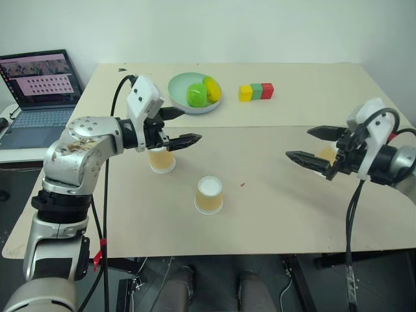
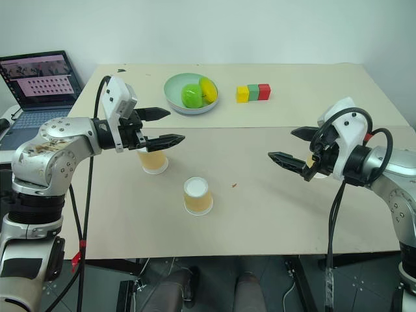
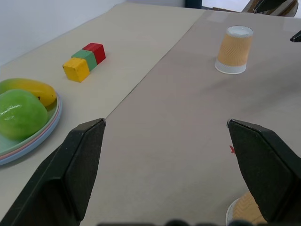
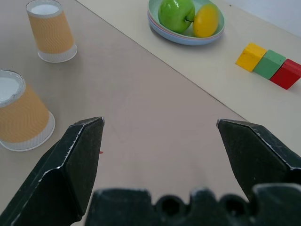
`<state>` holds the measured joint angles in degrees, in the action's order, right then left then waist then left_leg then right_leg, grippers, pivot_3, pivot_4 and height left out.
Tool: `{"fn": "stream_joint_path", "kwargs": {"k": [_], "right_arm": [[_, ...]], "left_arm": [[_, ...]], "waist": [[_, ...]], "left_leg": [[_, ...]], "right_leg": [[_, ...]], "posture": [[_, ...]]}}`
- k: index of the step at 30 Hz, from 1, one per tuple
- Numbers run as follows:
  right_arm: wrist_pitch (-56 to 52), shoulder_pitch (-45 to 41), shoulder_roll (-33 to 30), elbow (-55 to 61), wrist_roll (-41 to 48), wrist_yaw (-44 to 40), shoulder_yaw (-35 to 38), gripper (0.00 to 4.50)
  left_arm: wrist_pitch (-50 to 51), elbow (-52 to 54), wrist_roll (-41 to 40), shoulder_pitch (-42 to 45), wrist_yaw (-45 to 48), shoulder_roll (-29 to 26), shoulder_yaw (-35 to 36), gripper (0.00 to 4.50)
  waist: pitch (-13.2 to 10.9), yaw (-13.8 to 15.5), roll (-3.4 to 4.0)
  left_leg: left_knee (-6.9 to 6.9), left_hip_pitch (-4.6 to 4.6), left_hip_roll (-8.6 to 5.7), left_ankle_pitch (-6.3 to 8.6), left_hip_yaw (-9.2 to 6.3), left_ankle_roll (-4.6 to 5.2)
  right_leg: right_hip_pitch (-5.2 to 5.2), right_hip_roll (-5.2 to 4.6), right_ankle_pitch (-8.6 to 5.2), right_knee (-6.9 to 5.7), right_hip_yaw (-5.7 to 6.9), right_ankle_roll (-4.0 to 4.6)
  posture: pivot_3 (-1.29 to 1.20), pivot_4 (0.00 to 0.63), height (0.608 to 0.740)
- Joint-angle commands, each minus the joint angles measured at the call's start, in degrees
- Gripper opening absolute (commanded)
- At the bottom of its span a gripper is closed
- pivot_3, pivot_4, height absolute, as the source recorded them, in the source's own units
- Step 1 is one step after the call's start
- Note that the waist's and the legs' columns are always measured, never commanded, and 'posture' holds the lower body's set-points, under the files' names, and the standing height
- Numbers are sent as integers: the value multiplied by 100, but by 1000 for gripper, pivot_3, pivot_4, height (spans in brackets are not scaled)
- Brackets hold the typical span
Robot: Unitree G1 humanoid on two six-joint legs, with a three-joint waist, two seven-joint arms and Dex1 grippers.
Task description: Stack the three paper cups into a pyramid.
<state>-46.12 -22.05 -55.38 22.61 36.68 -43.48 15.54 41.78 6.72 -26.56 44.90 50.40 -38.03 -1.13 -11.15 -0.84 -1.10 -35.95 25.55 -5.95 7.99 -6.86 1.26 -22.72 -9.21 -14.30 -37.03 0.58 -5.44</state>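
while both grippers, left gripper (image 1: 177,127) and right gripper (image 1: 312,145), hover spread open and empty, three paper cups (image 1: 208,195) stand apart upside down on the table (image 1: 273,208); a fruit plate (image 1: 177,88) and blocks (image 1: 255,91) lie beyond.

The surface (image 1: 273,201) is lying flat and tan. Three paper cups are sitting on it upside down: one (image 1: 209,195) near the front, one (image 1: 162,160) behind it to the left, and one (image 3: 234,49) far off on the right. A plate (image 1: 177,86) is sitting at the back. Three blocks (image 1: 255,91) are sitting beside it in a touching row, yellow, green, red.
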Motion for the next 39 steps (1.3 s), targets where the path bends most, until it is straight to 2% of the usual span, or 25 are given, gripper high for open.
{"fn": "stream_joint_path", "kwargs": {"k": [1,4,8,16,20,25,30,35,39], "right_arm": [[190,114,50,229,-78,132,267,4500],[77,283,319,537,42,408,336,4500],[49,594,347,544,-72,543,557,4500],[329,1243,361,124,-707,1010,1351,4500],[141,1503,498,595,-423,995,1485,4500],[-448,1847,592,1747,602,876,1475,4500],[-675,1788,463,1898,876,1056,1608,4500],[-768,1787,298,1910,1075,1040,1670,4500],[-821,1700,176,1885,1423,873,1532,4500]], "left_arm": [[-81,21,-47,240,90,48,34,4407],[443,33,-442,410,388,71,-45,4407],[810,-41,-595,674,566,121,-165,4407],[720,-230,-586,1165,864,256,-318,4407],[749,-222,-624,1220,1002,289,-341,4407],[309,-756,-212,1329,1134,182,-454,4407],[296,-856,-271,1436,1307,240,-477,4407],[314,-478,-374,1280,1826,-2,-591,4407],[151,-50,-155,937,2554,-769,-896,4407]], "waist": [[0,3,0],[1,17,-2],[1,12,-2],[2,14,-2],[2,-23,-1],[3,-33,0],[3,20,-1],[3,28,-1],[3,-39,0]], "left_leg": [[0,0,0,0,0,0],[-1,0,1,0,-2,0],[-5,1,-4,1,0,2],[-8,-3,-5,0,2,4],[-7,-6,-1,0,7,4],[-5,-20,7,0,15,4],[-17,-20,1,4,14,13],[-15,-19,0,7,15,17],[-5,-26,4,8,31,20]], "right_leg": [[0,0,0,0,0,0],[1,1,0,0,2,0],[3,-3,-1,-2,1,-1],[8,-3,-1,-6,0,-1],[7,-1,0,-8,-6,-1],[13,3,0,-10,-15,0],[26,-2,-1,-4,-13,-3],[26,-5,0,0,-11,-2],[22,-4,-1,-1,-26,0]], "posture": [[0,150,740],[0,150,740],[0,150,740],[0,150,740],[0,150,740],[0,150,740],[0,150,740],[0,150,740],[0,150,740]]}}
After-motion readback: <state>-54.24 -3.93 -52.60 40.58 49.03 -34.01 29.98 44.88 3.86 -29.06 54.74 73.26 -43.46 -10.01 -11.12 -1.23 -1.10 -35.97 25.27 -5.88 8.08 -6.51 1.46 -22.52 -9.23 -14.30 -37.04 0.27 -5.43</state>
